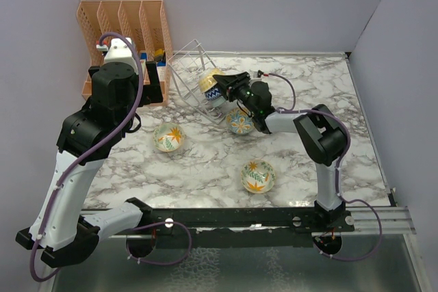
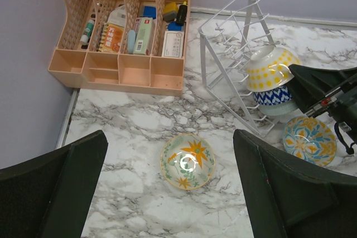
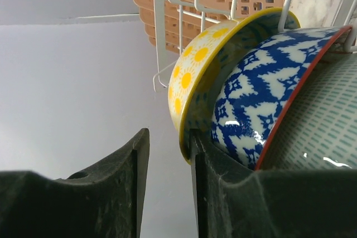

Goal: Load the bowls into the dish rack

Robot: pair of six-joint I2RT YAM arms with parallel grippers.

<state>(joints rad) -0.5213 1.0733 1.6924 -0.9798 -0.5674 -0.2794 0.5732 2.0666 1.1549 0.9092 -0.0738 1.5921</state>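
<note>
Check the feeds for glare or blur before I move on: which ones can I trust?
Top external: even light, soft shadows, sharp, though the thin white wire dish rack nearly vanishes against the marble tabletop. Left wrist: sharp; a ring-shaped glare spot sits in the cream flower-print bowl. Right wrist: very close, small highlights on the glossy blue-patterned bowl.

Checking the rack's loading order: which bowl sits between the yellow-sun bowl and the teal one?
The blue-patterned bowl stands between the yellow-sun bowl and the teal bowl, all three packed close. The right wrist view shows it plainly.
</note>
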